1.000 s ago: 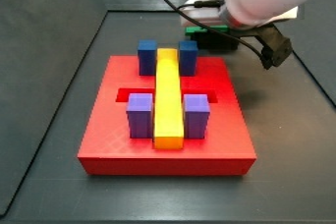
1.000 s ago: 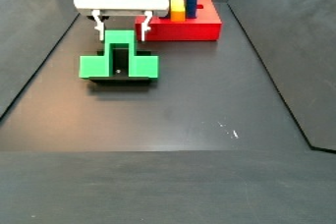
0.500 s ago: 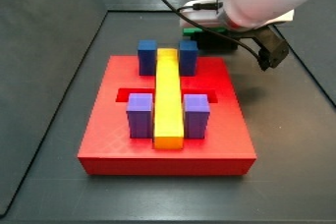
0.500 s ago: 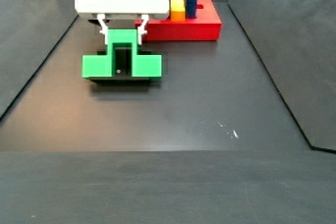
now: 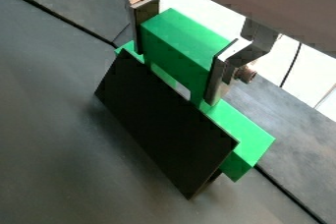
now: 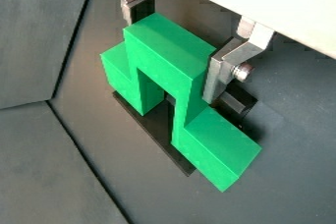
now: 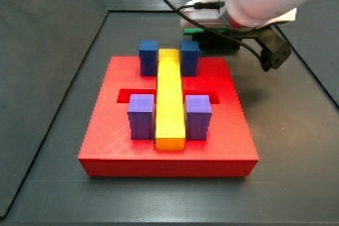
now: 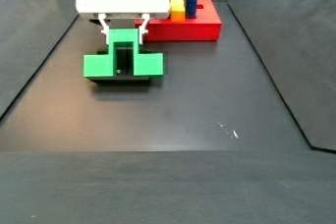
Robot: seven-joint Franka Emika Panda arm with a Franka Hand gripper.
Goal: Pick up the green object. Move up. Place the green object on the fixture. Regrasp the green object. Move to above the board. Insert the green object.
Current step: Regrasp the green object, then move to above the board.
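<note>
The green object rests on the fixture, its taller middle part up and its two side arms lower. My gripper straddles that middle part, one silver finger pressed on each side. Both wrist views show this; in a wrist view the green object sits over the black fixture. In a side view the gripper is shut on the green object beside the board. In a side view the red board lies in front, and the arm hides most of the green object.
The board carries a long yellow bar, two blue blocks and two purple blocks, with a crosswise recess. Raised dark walls border the black floor.
The fingers have closed in on the green object's middle part. The arm and the green object have barely shifted.
</note>
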